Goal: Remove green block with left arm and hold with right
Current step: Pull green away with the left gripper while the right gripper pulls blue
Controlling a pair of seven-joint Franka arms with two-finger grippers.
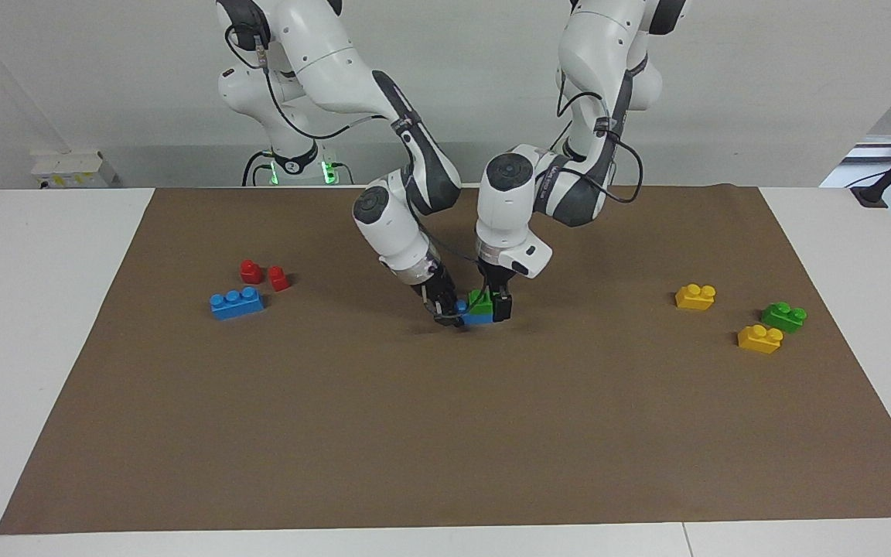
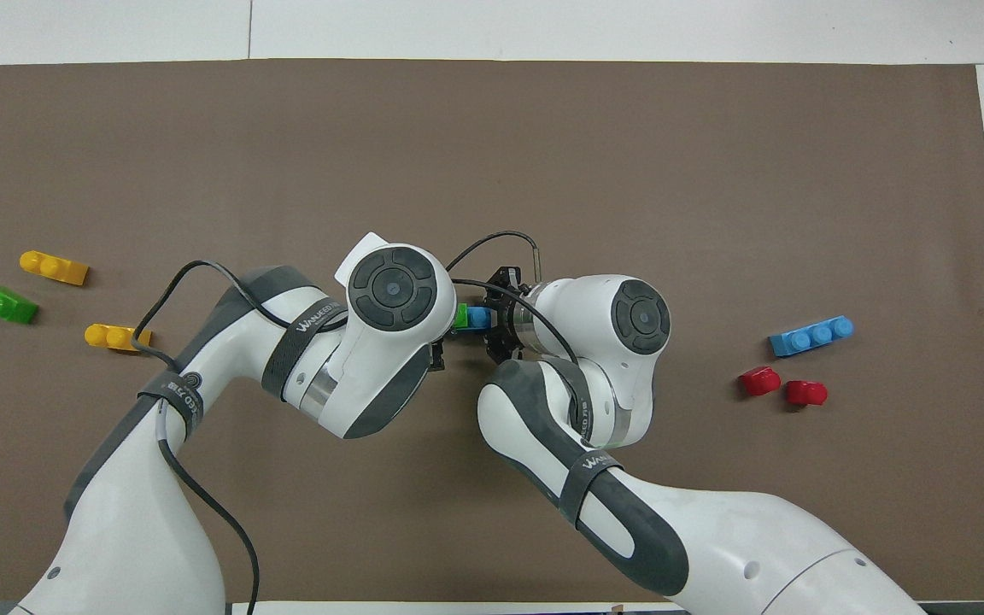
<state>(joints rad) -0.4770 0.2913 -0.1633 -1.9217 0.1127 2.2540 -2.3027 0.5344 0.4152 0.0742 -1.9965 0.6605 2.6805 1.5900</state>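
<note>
A green block (image 1: 479, 298) sits on a small blue brick (image 1: 479, 316) in the middle of the brown mat. My left gripper (image 1: 492, 303) comes down from above and its fingers are open above the green block. My right gripper (image 1: 450, 312) comes in slanted from the right arm's end and is shut on the blue brick at mat level. In the overhead view only a strip of the green block (image 2: 461, 315) and the blue brick (image 2: 480, 318) shows between the two wrists. A second green block (image 1: 783, 316) lies loose toward the left arm's end of the mat.
Two yellow bricks (image 1: 695, 296) (image 1: 759, 338) lie beside the loose green block. Toward the right arm's end lie a blue three-stud brick (image 1: 237, 302) and two small red pieces (image 1: 250, 271) (image 1: 278, 278). The mat (image 1: 445, 433) covers the table's middle.
</note>
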